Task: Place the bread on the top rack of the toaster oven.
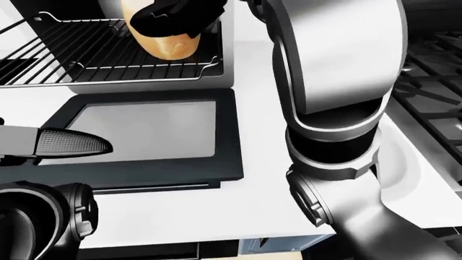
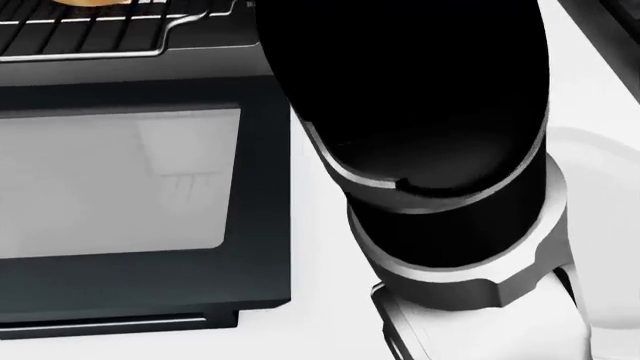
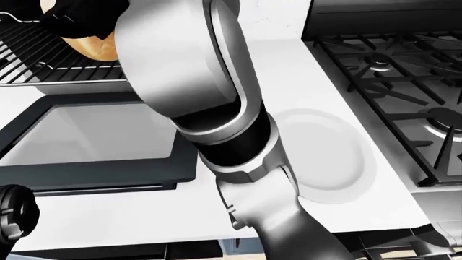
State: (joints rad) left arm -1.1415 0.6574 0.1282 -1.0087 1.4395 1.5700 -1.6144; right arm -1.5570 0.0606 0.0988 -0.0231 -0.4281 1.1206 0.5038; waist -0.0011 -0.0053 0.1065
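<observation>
Left-eye view shows one loaf of bread [image 1: 164, 43] clasped in the black fingers of the right hand [image 1: 173, 19], its lower end over the single pulled-out wire rack [image 1: 86, 54] of the one toaster oven [image 1: 225, 49], whose glass door [image 1: 144, 135] lies folded down flat on the white counter [image 1: 260, 141]. The left arm [image 1: 69, 143] enters at the left edge with its hand out of view, and I cannot tell its grip. Right-eye view adds one empty white plate [image 3: 329, 157] beside one gas stove [image 3: 397, 70].
</observation>
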